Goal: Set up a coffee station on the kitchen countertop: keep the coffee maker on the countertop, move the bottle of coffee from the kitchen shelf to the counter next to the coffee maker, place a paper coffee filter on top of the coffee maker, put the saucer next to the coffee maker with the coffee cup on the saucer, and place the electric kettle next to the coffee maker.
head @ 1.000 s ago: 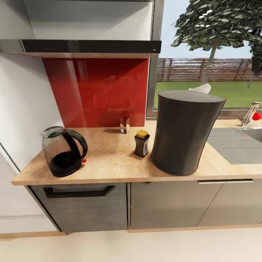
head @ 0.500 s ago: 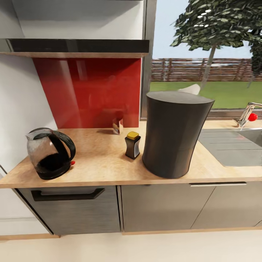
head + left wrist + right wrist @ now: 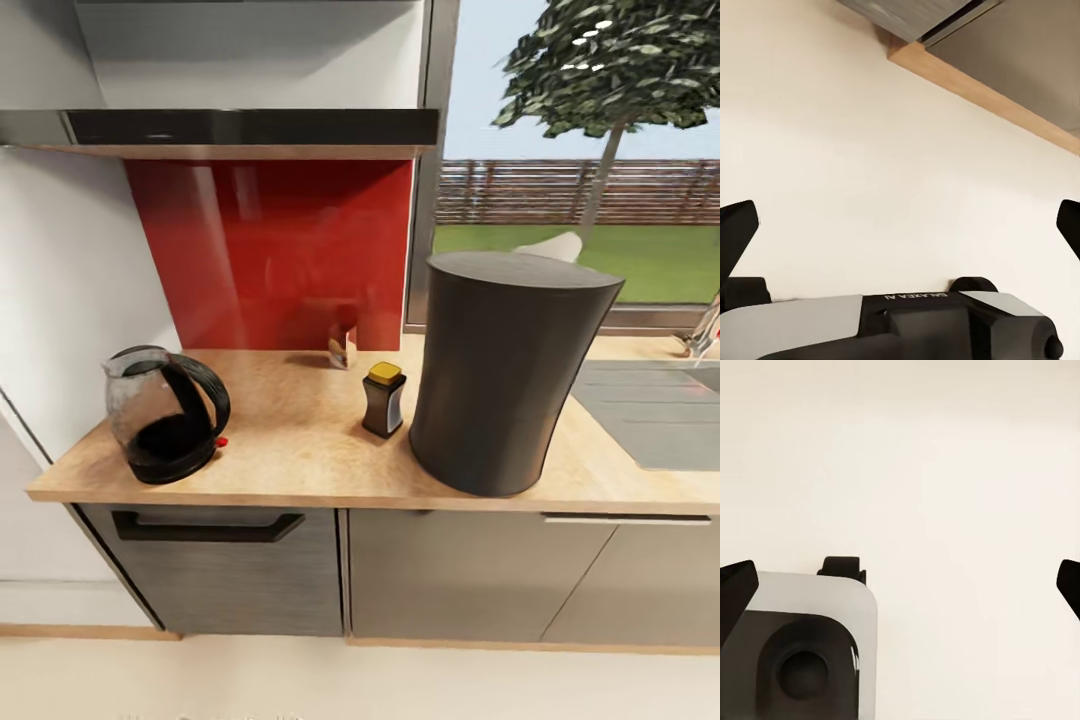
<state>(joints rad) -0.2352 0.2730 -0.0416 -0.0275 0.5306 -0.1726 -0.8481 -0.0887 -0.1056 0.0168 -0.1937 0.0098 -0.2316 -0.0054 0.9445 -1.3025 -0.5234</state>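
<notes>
On the wood-grain table (image 3: 300, 470), the coffee jar (image 3: 384, 399) stands at 9 o'clock beside the coffee maker (image 3: 505, 370), electric kettle (image 3: 165, 413) farther toward 9; saucer and cup placement remains, with both left end effector (image 3: 900, 225) and right end effector (image 3: 900, 585) spread wide, empty.

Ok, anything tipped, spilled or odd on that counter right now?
Nothing stands out. The electric kettle, the bottle of coffee and the coffee maker all stand upright on the kitchen countertop, apart from one another, with no spill visible.

Matt wood-grain kitchen countertop (image 3: 300, 465), glossy red backsplash (image 3: 270, 250), smoky glass electric kettle (image 3: 165, 415), matt dark coffee maker (image 3: 505, 370).
</notes>
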